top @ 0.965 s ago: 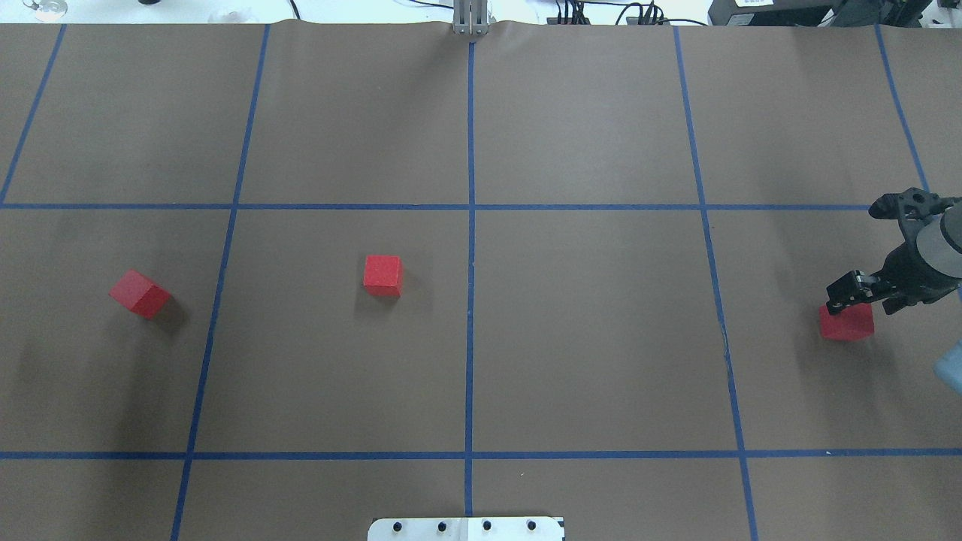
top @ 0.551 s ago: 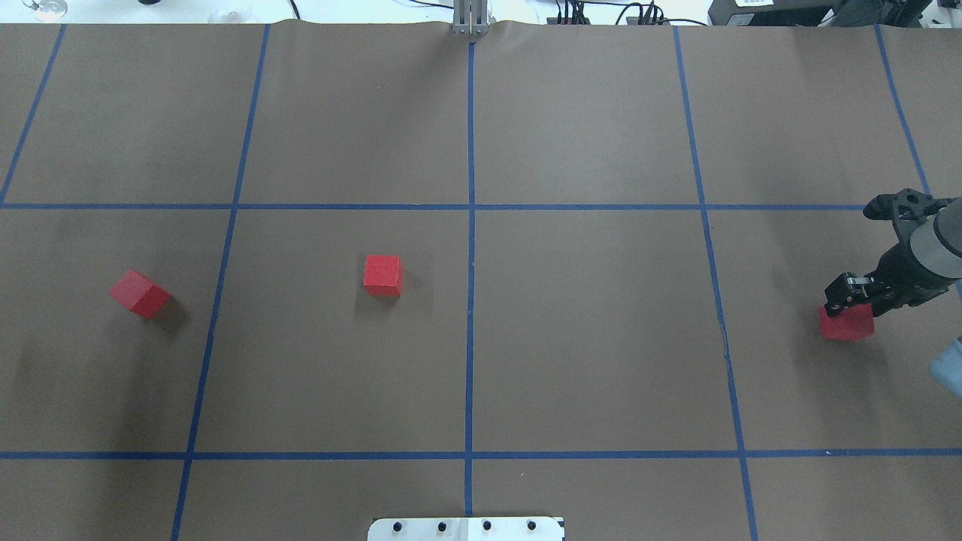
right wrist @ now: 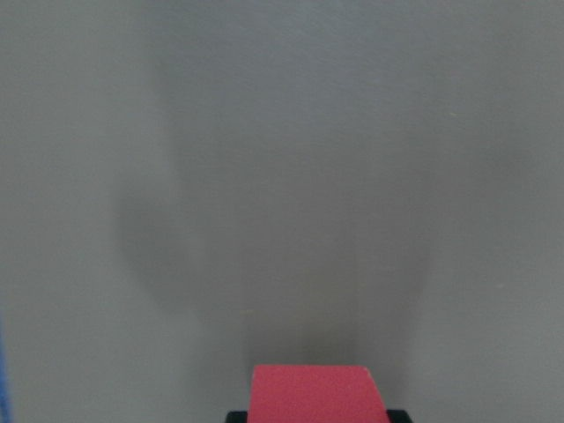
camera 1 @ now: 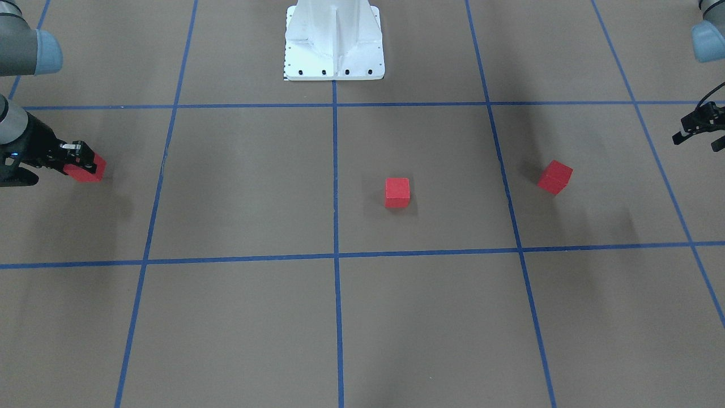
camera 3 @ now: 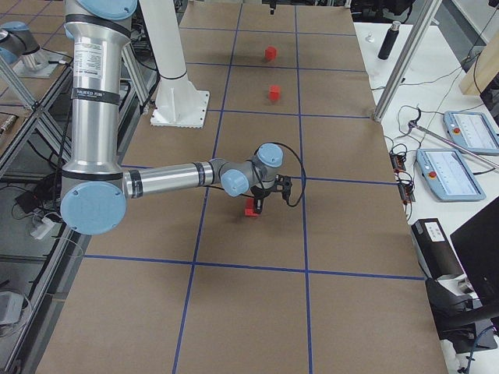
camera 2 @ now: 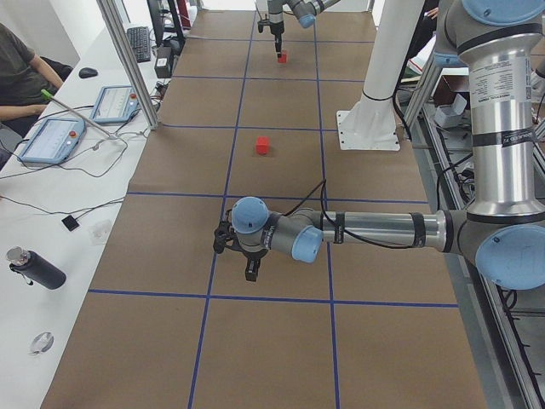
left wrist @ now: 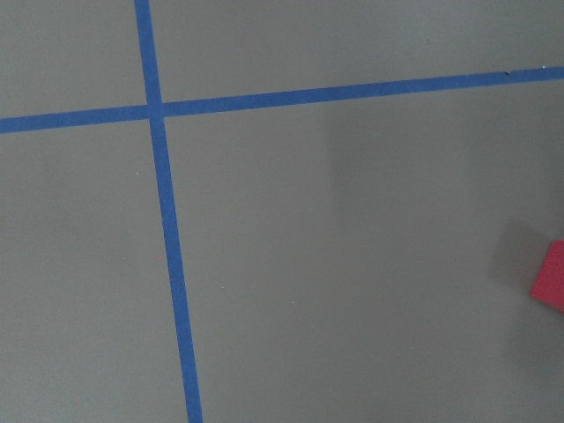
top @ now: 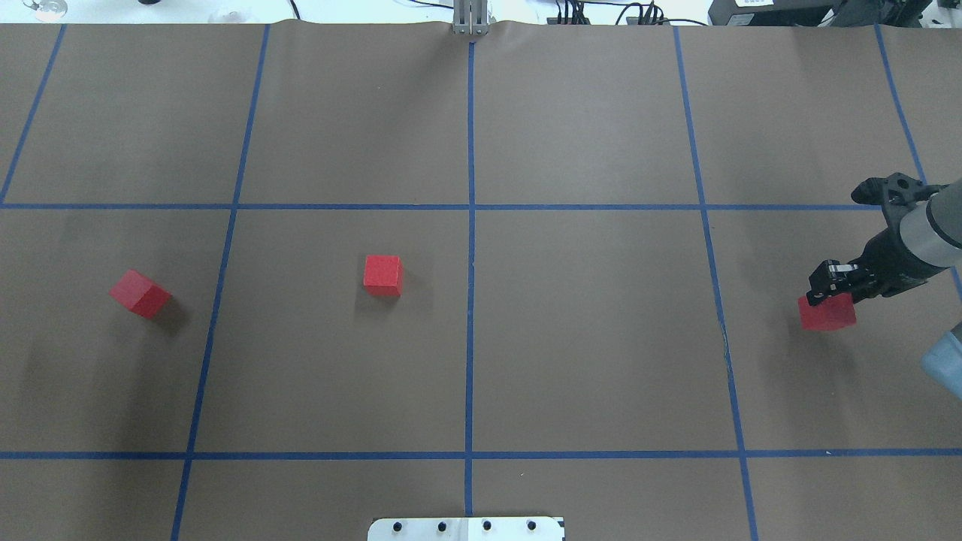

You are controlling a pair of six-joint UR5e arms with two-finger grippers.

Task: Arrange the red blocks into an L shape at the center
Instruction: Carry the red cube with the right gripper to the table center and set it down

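Three red blocks show. My right gripper (top: pixel 827 291) is shut on one red block (top: pixel 827 312) at the table's right, also seen in the front view (camera 1: pixel 86 170) and at the bottom of the right wrist view (right wrist: pixel 315 394); it looks just off the surface. A second block (top: pixel 382 274) rests left of the middle blue line (top: pixel 470 315). A third block (top: pixel 140 293) lies turned at the far left, and its edge shows in the left wrist view (left wrist: pixel 551 286). My left gripper (camera 1: pixel 696 136) is outside the overhead view, looks open and empty, and is apart from that block.
A white stand is at the near middle edge. An aluminium post (top: pixel 470 19) stands at the far edge on the middle line. A side desk with tablets (camera 2: pixel 51 136) and a bottle (camera 2: pixel 34 268) lies beyond the table.
My right gripper has moved left, toward the middle, with the red block in it; the block has shifted with it. The other two blocks have not moved.
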